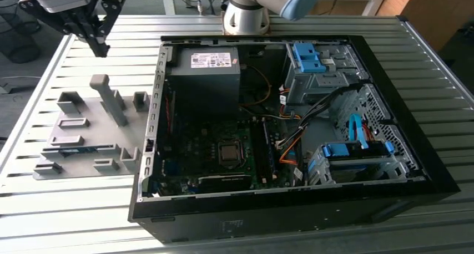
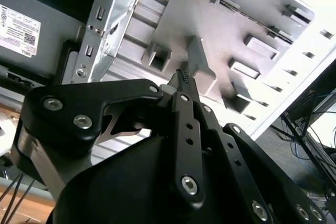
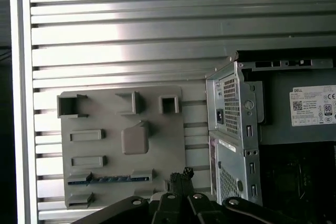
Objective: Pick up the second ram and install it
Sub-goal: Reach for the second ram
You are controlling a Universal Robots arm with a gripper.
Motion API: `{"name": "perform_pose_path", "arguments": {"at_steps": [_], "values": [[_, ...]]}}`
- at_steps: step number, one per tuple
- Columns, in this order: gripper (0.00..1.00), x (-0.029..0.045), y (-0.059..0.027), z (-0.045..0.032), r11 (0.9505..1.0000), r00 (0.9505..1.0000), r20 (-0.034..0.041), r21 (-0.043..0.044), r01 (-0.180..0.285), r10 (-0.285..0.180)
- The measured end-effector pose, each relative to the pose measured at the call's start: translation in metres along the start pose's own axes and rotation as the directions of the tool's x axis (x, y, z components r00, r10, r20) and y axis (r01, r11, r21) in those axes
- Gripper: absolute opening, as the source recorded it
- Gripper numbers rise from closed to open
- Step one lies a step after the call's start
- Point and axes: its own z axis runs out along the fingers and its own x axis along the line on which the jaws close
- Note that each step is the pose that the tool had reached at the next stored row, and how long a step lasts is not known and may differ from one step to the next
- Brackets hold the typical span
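The gripper (image 1: 99, 47) hung high over the far corner of the tabletop (image 1: 66, 209) on the exterior view's left, and we saw its fingers drawn together with nothing between them. In the first wrist view the fingertips (image 3: 181, 174) met in a dark point, bare, above the grey holder (image 3: 157, 129).

That holder lay flat on the tabletop, between the edge on the exterior view's left and the open computer case (image 1: 296, 223), just beside the case wall. And there was the second ram (image 1: 74, 150): a thin blue strip seated in a long slot of the holder, on the side nearer the tabletop's near edge. In the first wrist view we caught it again as a blue line with dark chips (image 3: 107, 179), just off from the fingertips and not touched by them. A tall grey post (image 1: 111, 98) stood on the holder between the gripper and the ram.

Inside the case the motherboard (image 1: 200, 148) lay exposed, with the long memory slots (image 1: 263, 148) running beside the processor socket. We could not tell whether a first board sat there already.

So, as we judged it, the job had barely begun: the ram was not yet grasped, not yet lifted, and the whole carry and seating remained to do.
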Motion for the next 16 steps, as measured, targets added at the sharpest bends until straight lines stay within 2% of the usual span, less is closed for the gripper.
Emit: {"name": "perform_pose_path", "arguments": {"at_steps": [8,16], "values": [[0.11,0.0355,-0.0034,-0.0009,1.0,1.0,-0.0001,0.0,0.001,-0.001],[0.11,0.0612,-0.0097,-0.0017,1.0,1.0,-0.0003,-0.0001,0.006,-0.006]]}}
